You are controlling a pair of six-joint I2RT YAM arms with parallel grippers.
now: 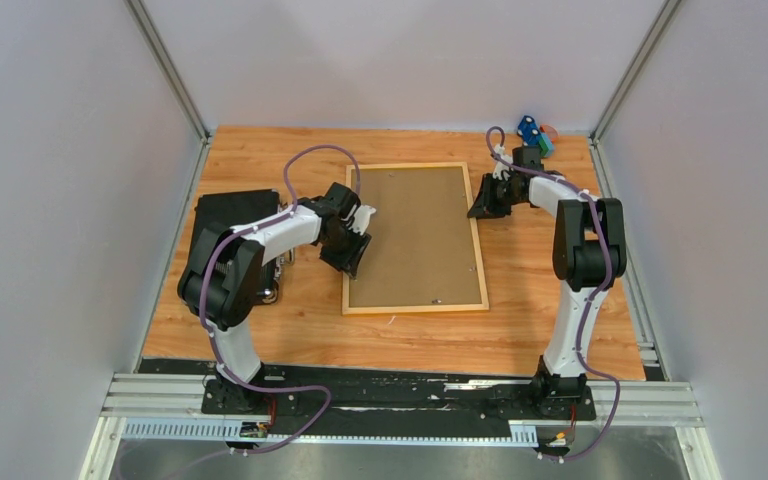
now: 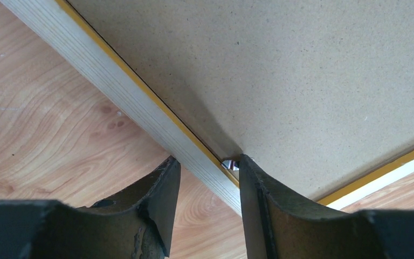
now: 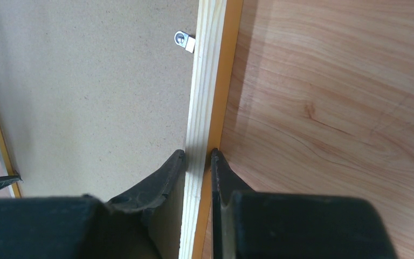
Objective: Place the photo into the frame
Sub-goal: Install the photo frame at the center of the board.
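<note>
- Overhead, a light wooden frame (image 1: 416,307) lies flat and face down in the middle of the wood-grain table (image 1: 530,325), with its long sides running away from the arms.
- A plain brown backing board (image 1: 415,235) fills the frame from rail to rail. The photo is hidden and shows in no view.
- The left gripper (image 1: 353,258) is at the frame's left rail, somewhat toward the near end. Its wrist view shows one finger (image 2: 161,194) outside over the table and the other on the board, still part open around the rail between them.
- A metal tab (image 2: 230,164) peeks out at the inner fingertip.
- The right gripper (image 1: 480,207) is at the right rail, toward the far end. Its fingers (image 3: 161,181) pinch the pale rail from both sides, one over the board and one over the table.
- A metal turn clip (image 3: 184,40) lies on the board farther along that rail, touching it.
- A black case (image 1: 228,207) lies at the table's left, partly under the left arm.
- A blue and green object (image 1: 534,133) sits at the far right corner, too small to identify.
</note>
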